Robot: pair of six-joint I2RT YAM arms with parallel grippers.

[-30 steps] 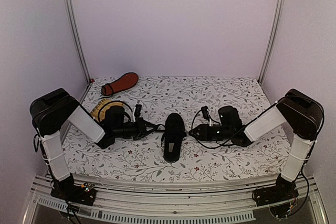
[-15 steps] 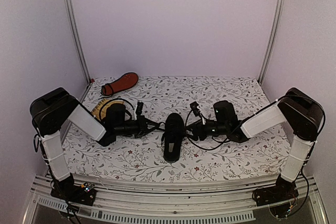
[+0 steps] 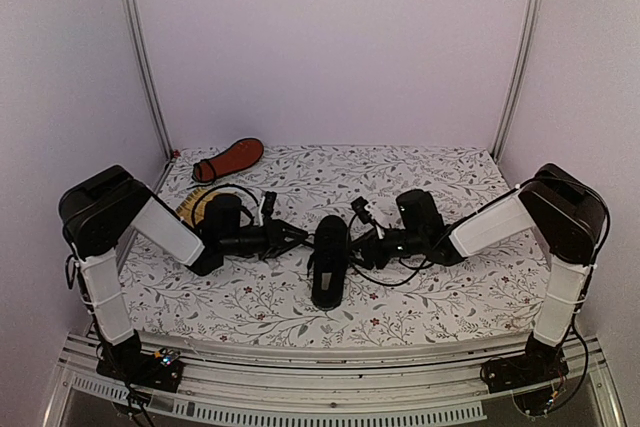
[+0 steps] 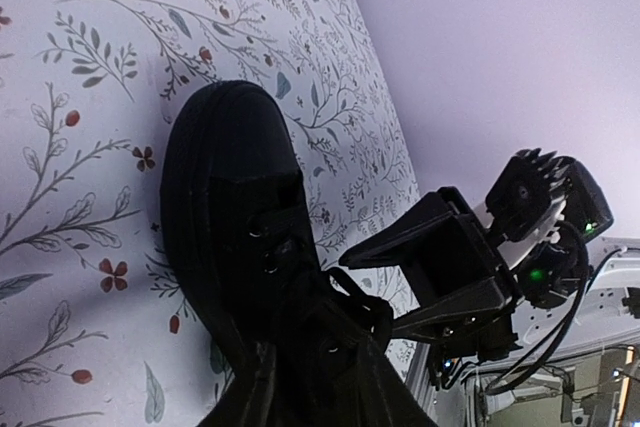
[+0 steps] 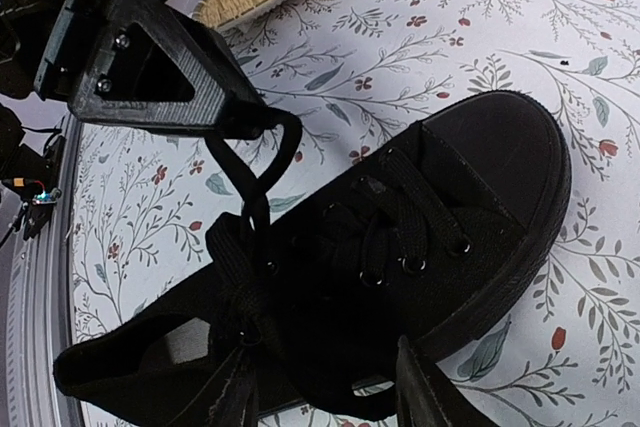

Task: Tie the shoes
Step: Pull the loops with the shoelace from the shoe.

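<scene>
Right gripper [image 3: 366, 237] has come in from the right to the middle shoe [image 3: 330, 259]; the left gripper [image 3: 292, 237] has stayed about where it was.

The right jaws stand partly apart low over the shoe's side, gripping nothing I can make out. A lace loop [image 5: 268, 152] hangs at the left gripper's tip, and its jaws are partly apart and opening. Both reach in from opposite sides, probably so that each can draw one lace end. The shoe lies flat on the table [image 3: 450, 177] between the arms, and its mouth is empty. The second shoe [image 3: 232, 158] lies sole-up at the back left, well apart, beyond the yellow mat [image 3: 192, 209].
</scene>
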